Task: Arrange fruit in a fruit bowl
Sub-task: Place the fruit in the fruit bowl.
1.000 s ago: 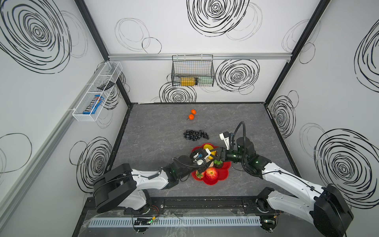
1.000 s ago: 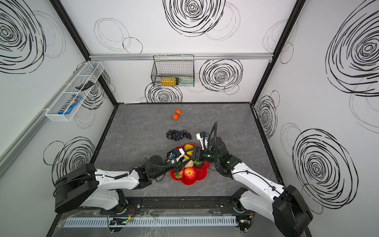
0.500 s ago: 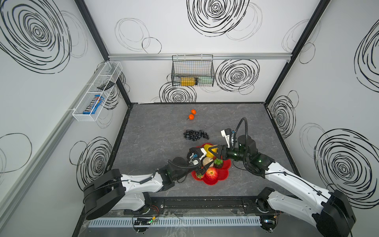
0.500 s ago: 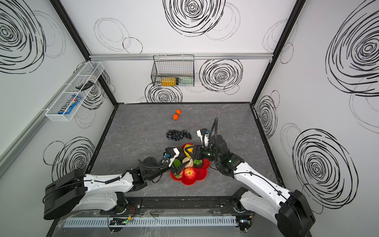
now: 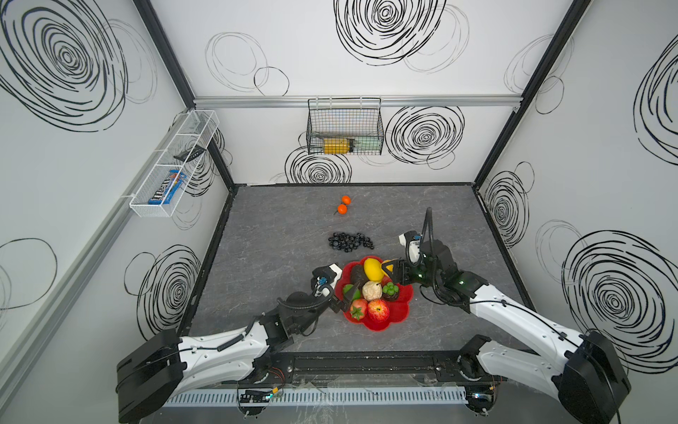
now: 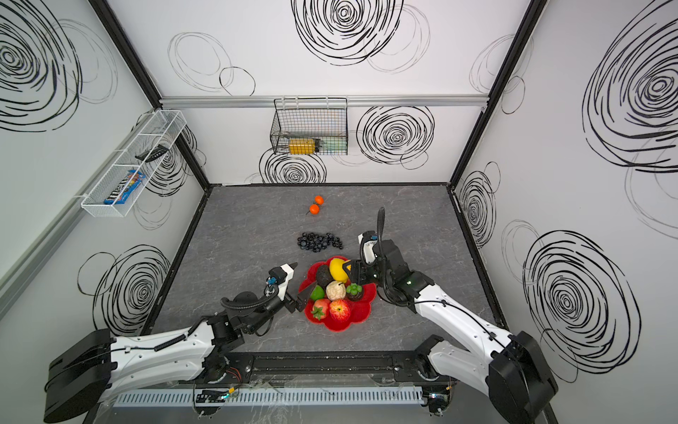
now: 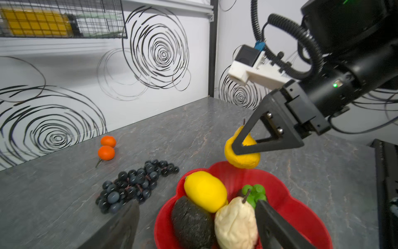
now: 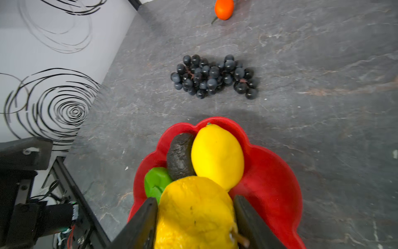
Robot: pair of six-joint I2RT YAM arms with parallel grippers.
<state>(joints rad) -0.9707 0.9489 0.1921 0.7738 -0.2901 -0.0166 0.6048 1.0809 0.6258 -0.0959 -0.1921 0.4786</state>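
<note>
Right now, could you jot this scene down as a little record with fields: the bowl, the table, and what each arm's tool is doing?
bowl: red bowl, contents include lemon, avocado, lime, beige piece, strawberry, apple
on table: grape bunch, two tangerines
right tool: shut on a yellow fruit, at the bowl's rim
left tool: open, gripping nothing, at the bowl's edge

Bowl (image 5: 398, 312) glossy red plastic; tabletop (image 5: 279, 227) matt, stone-patterned.

I see white walls (image 5: 312, 47) scrawled with black swirls (image 5: 385, 22), a grey stone-look counter (image 5: 279, 227), a black wire basket (image 5: 345, 124) and white wire shelf (image 5: 174, 161) hung up.
</note>
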